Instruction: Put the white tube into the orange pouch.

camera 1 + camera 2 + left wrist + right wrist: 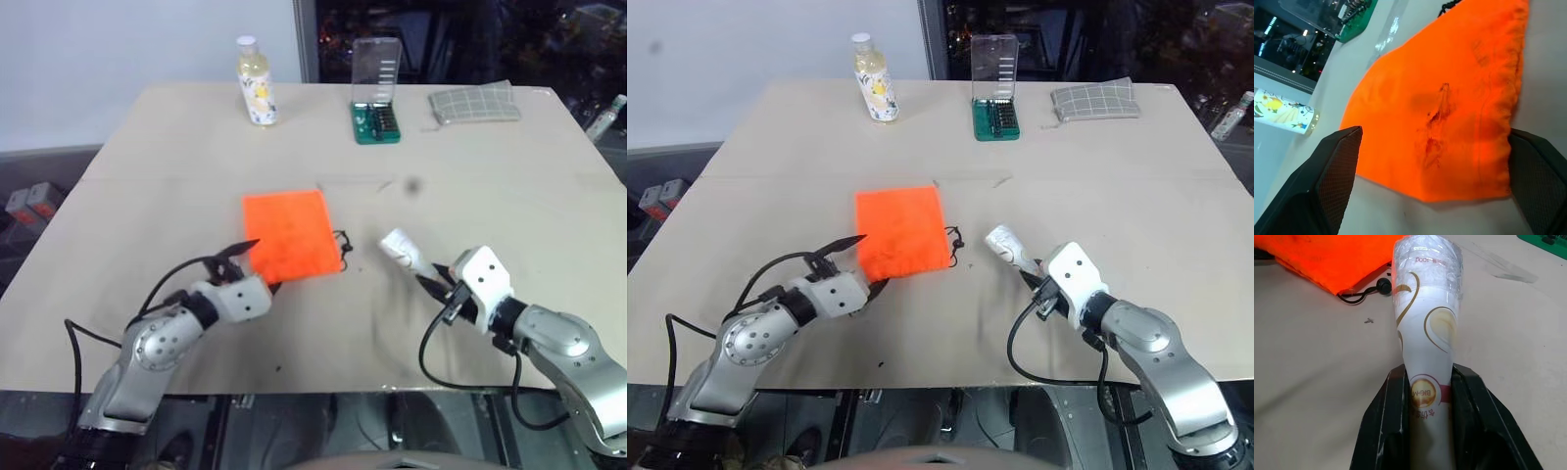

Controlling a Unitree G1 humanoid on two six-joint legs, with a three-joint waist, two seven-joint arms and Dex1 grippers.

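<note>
Right gripper: closed on the tube, 2 fingers pinching 1 end, the other end sticking out past the tips.
Left gripper: jaws wide, holding nothing, straddling the near edge of the pouch.
Pouch: flat on the table, cord on its right side.
Key relation: the tube lies just right of the pouch, long axis angled toward it; the left gripper is nearer the pouch.

Both eye views look down from the head toward 12 o'clock over the table, sharing all of it. The left wrist view sits close on the pouch; the right wrist view looks along the tube, catching the pouch's corner
</note>
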